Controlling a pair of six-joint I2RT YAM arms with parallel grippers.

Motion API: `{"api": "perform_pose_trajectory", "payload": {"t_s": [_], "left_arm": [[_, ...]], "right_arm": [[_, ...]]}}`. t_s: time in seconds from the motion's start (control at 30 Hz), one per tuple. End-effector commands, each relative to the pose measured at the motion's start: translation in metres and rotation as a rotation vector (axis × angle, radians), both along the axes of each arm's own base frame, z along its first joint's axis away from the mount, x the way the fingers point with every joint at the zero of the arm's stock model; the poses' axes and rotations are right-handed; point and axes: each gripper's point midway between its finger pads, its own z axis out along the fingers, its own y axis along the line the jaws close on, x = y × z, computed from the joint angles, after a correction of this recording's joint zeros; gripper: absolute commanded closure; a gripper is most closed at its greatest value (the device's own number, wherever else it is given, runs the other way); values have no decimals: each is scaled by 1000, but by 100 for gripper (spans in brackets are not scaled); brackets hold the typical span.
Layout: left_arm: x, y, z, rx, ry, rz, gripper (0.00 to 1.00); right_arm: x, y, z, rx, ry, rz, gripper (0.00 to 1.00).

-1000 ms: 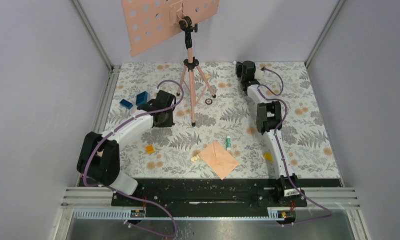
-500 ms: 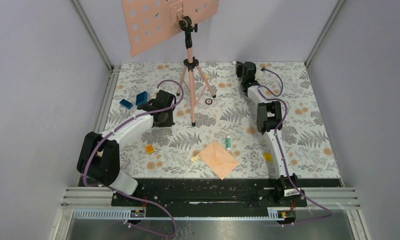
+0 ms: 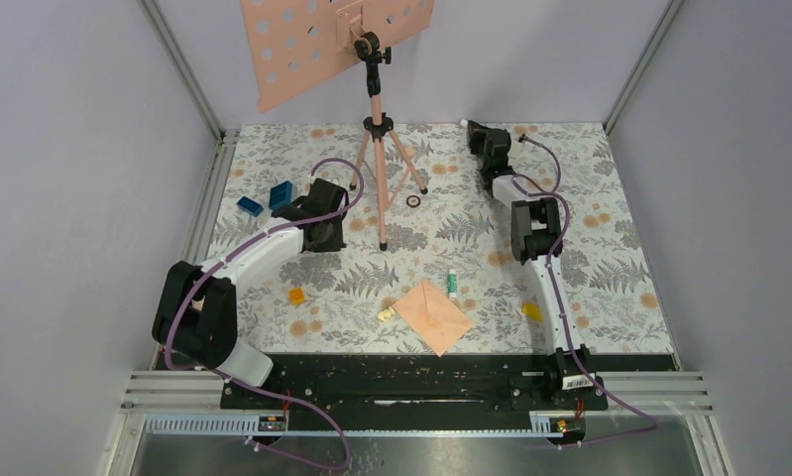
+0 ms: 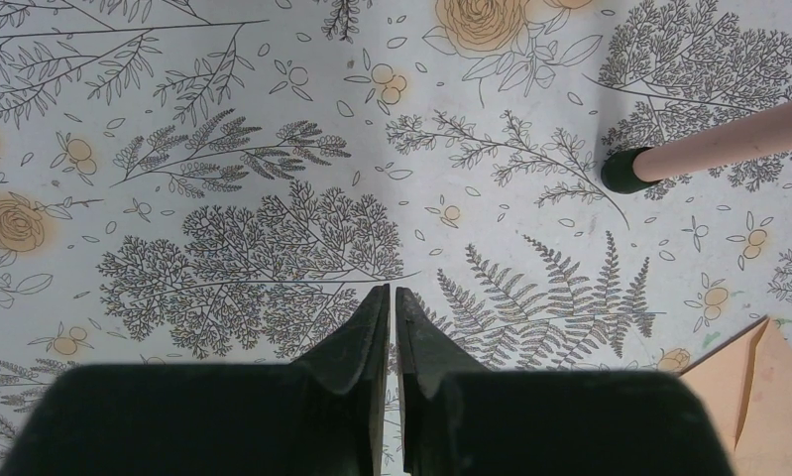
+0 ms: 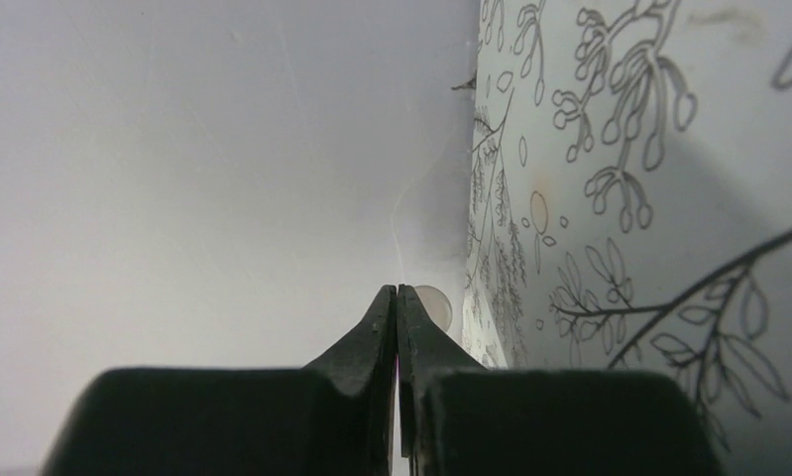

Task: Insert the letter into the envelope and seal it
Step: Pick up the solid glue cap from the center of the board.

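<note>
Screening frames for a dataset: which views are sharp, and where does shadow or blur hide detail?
Top external: even light, sharp, the envelope crisp. Left wrist: cloth print sharp, left gripper a dark, featureless silhouette. Right wrist: right gripper soft-edged and black, cloth beside it under grey shadow.

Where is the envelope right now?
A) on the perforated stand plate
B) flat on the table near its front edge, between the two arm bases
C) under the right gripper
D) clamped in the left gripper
B: the envelope lies flat on the table, with the left gripper and the right gripper both well away from it.
</note>
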Motion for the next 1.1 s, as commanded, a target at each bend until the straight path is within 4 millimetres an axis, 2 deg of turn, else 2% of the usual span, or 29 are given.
{"api": "perform_pose_trajectory", "payload": {"t_s": [0.0, 0.07, 0.1, 0.13, 0.47, 0.63, 0.83, 1.0, 1.07], "left_arm": [[8, -5, 19, -48, -59, 12, 93], [6, -5, 23, -67, -69, 24, 93], [4, -5, 26, -78, -73, 27, 93], [2, -6, 30, -89, -85, 29, 93], [-20, 0, 47, -135, -121, 42, 92], [-35, -2, 43, -146, -82, 43, 91], [-55, -8, 40, -206, -47, 54, 91], [-71, -18, 42, -252, -43, 21, 91], [-76, -23, 43, -266, -38, -6, 91]], "right_arm": [[-5, 4, 36, 29, -26, 62, 100], [-10, 7, 45, 20, -29, 85, 100], [-14, 7, 56, 19, -39, 89, 100], [-20, 6, 50, 13, -18, 88, 100], [-73, -3, 81, 12, -26, 128, 100], [-110, 5, 97, 27, -39, 223, 100], [-164, 12, 115, 70, -51, 322, 100], [-217, 16, 120, 63, -45, 416, 100], [-240, 18, 128, 43, -54, 445, 100]]}}
